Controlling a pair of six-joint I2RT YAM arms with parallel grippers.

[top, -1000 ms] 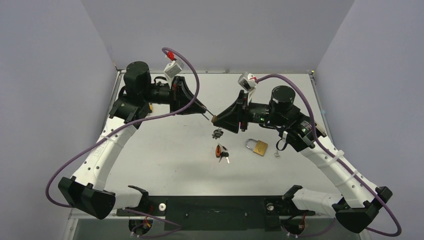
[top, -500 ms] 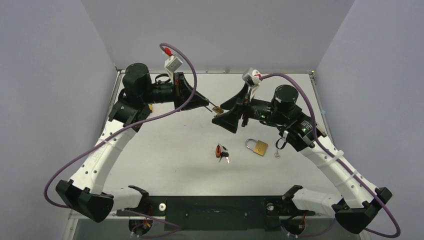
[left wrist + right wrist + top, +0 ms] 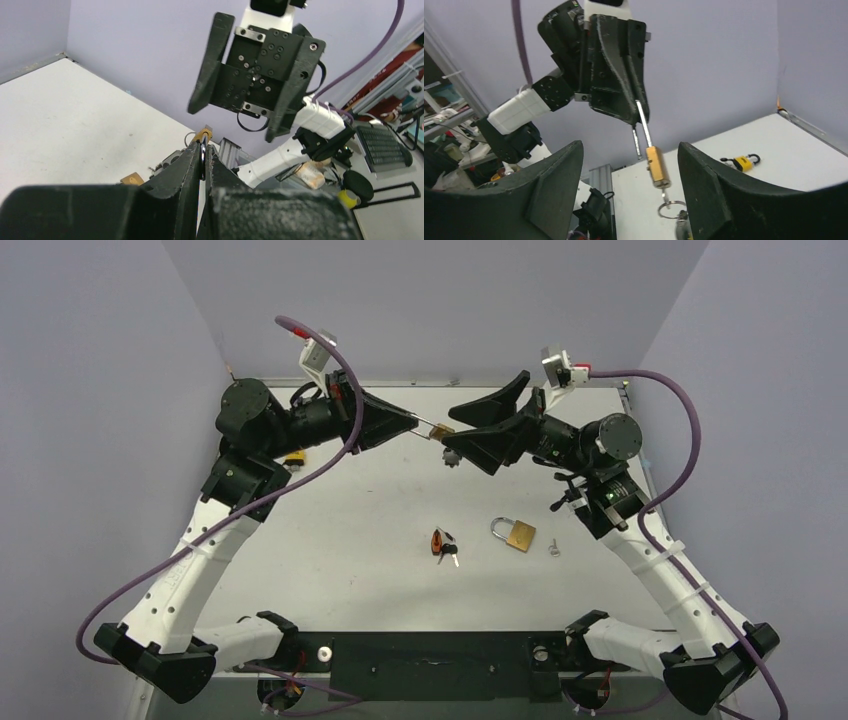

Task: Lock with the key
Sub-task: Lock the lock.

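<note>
Two brass padlocks show, and one of them is in my grip. My left jaws are nearly closed on the long, thin steel shackle (image 3: 644, 125) of the small padlock (image 3: 656, 167). Its body is a narrow, smooth brass block hanging off the tips, above the desk (image 3: 330, 540) toward 12 o'clock. From its underside a thin metal stem runs to a wire key ring (image 3: 669, 207). My right jaws stand wide apart with nothing in them, and their matte black, wedge-shaped fingers (image 3: 719, 200) flank that padlock without touching it. On the pale, flat desk lies a second padlock (image 3: 515, 533), squarer, with a bright arched shackle, at about 4 o'clock of centre. A key bunch (image 3: 443, 543) with orange and black heads lies apart at its 9 o'clock. A small loose metal piece (image 3: 553, 548) sits near its 4 o'clock.

Whether the stem is a key seated in the keyhole I cannot make out. Whatever hangs under the ring is cut off at the bottom of my right wrist view. In my left wrist view my own fingers (image 3: 187, 165) hide all but the brass end of the body.

Both arms are held high with elbows bent outward, wrists pointing at each other over the far half of the desk. The left arm (image 3: 215, 540) reaches toward 3 o'clock and the right arm (image 3: 665, 570) toward 9 o'clock.
</note>
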